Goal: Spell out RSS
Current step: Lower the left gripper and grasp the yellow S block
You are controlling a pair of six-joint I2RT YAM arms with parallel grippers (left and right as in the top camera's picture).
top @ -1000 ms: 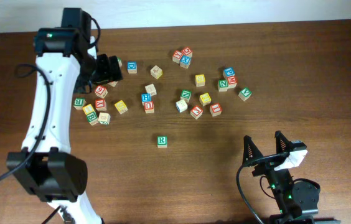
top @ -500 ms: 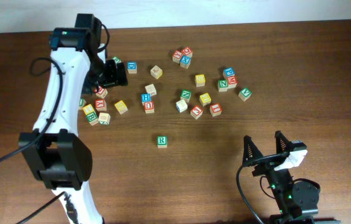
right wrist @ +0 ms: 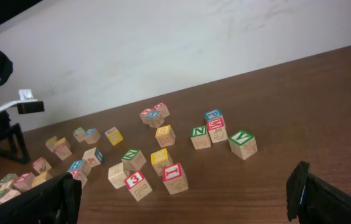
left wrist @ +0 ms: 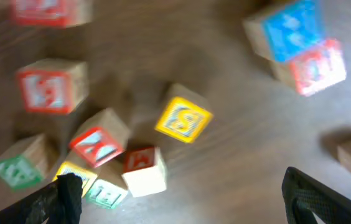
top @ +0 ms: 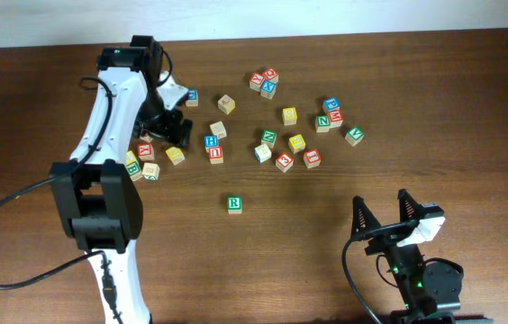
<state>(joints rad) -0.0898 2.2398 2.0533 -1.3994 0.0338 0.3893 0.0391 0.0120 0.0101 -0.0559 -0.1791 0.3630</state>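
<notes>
R cube point(top: 234, 204) unmoved; left jaws now nearer the yellow-edged cube point(top: 175, 155)

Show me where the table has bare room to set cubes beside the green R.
Bare wood lies either side of the R cube, left up to the left arm, right up to the right gripper. The right end of the table is bare too. The cube band behind, from the yellow cube to the green-edged cube, is crowded.

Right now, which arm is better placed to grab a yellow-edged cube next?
Left. The left gripper hangs open, low over the scatter, with a yellow-edged cube just ahead of its fingers. The right gripper, also open, sits far back with no cube near it.
</notes>
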